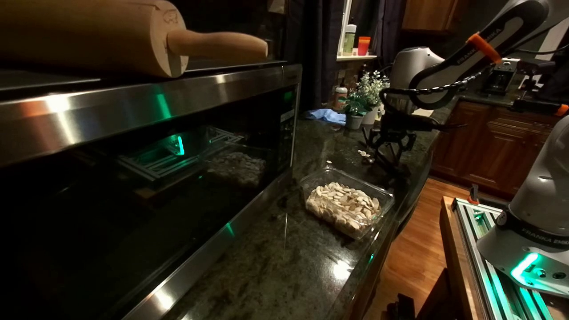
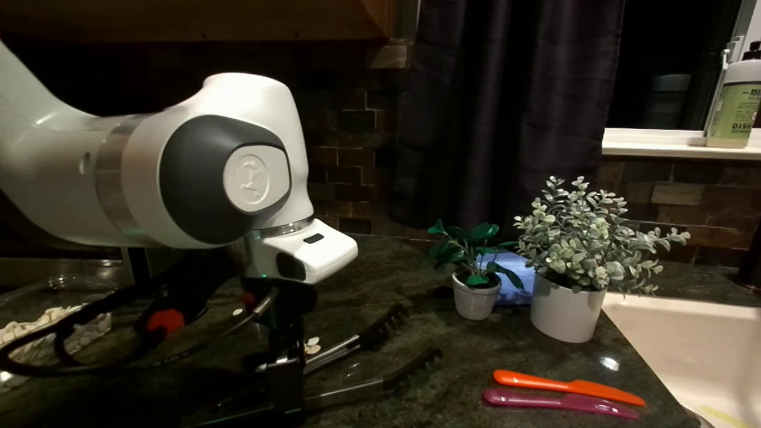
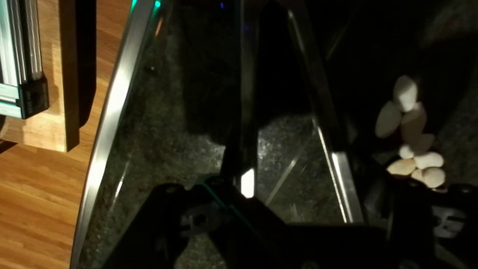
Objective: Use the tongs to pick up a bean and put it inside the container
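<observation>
My claw (image 3: 313, 183) straddles the slender, silvery metal tongs (image 3: 341, 179); I cannot tell whether it grips them, and their narrow end is lost in shadow. Just right of them lie pale, flat, oval beans (image 3: 429, 160), a few partly hidden by my claw. Farther out on the mottled desk (image 1: 266, 266): a clear plastic container (image 1: 386, 198) heaped with beans, a glossy orange knife (image 2: 585, 390), a purple knife (image 2: 560, 402), leafy potted plants (image 2: 579, 252).

Slender silvery metal tongs (image 2: 339, 351), black toothed tips, two long thin arms spread apart, just beside a loose cluster of flat pale oval beans (image 3: 412, 121) on the bench (image 1: 258, 264). Clear rectangular plastic tub (image 1: 381, 192): upright, apart from the cluster, part-filled with similar beans.
</observation>
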`<state>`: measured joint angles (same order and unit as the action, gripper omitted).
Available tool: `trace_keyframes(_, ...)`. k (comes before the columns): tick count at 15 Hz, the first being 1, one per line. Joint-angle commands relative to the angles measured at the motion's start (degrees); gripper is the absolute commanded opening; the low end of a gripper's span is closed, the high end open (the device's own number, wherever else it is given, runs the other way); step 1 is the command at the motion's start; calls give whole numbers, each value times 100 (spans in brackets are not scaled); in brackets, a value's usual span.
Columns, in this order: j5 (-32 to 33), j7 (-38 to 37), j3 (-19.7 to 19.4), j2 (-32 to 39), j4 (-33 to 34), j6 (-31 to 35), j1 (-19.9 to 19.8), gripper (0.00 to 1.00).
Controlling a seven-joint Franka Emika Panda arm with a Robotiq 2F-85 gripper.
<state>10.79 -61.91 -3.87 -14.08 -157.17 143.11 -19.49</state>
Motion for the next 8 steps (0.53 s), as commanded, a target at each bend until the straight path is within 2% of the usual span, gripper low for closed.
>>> trace_keyframes(1,51,-185,-77,-22,-158,213,-25,45)
trace_keyframes(6,76,-355,-58,-71,-142,293,-34,10)
trace_keyframes(8,64,-343,-65,-68,-93,269,-30,8)
